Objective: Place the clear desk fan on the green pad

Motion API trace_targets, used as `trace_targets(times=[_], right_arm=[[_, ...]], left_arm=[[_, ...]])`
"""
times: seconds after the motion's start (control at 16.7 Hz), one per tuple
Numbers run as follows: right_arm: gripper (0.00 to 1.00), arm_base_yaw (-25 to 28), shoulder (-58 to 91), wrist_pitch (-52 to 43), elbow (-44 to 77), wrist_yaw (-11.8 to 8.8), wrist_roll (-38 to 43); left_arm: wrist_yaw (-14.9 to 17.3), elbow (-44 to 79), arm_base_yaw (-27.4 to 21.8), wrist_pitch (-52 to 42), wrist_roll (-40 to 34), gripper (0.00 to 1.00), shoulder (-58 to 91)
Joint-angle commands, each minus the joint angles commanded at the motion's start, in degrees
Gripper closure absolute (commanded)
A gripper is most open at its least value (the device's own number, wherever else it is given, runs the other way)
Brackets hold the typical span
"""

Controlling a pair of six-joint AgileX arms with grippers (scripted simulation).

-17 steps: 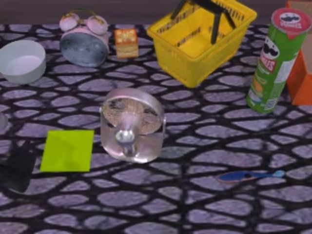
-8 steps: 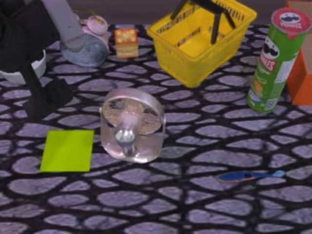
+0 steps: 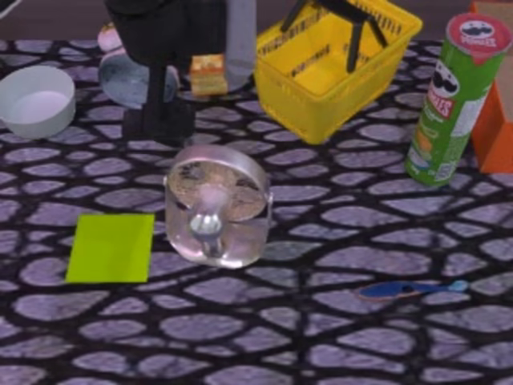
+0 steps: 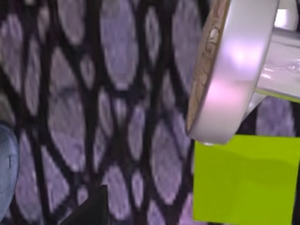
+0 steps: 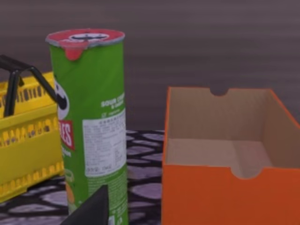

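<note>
The clear desk fan [image 3: 218, 204] stands on the table's middle, silvery hub to the front; in the left wrist view its round frame [image 4: 229, 70] overhangs the pad's edge. The green pad [image 3: 111, 247] lies flat just left of the fan, bare, and shows in the left wrist view [image 4: 246, 180]. My left gripper [image 3: 168, 124] hovers behind the fan, apart from it, open and empty; one dark fingertip [image 4: 93, 211] shows. My right gripper is out of the top view; its fingertip [image 5: 93, 206] shows, open, holding nothing.
The pink alarm clock [image 3: 128, 76] and a small orange box [image 3: 208, 72] sit behind, partly hidden by the left arm. A white bowl [image 3: 36, 100] is far left. Yellow basket [image 3: 329, 60], green chip can [image 3: 449, 96], orange box [image 3: 497, 120] stand right. A blue tool [image 3: 413, 287] lies front right.
My left arm has swung from the table's front left, past the bowl, to behind the fan, now covering part of the alarm clock. Fan and pad have not moved.
</note>
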Motion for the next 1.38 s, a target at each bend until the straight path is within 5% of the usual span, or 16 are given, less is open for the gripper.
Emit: trace_targets(times=[0.66,1.38], right_arm=[[0.0,0.0,0.0,0.0,0.0,0.0,0.0],[0.0,0.0,0.0,0.0,0.0,0.0,0.0]], left_arm=[[-1.0,13.8,-2.5,-8.9,7.9,0.0,15.7],[-1.0,-0.8,-2.4,3.8,8.0,0.0,13.7]])
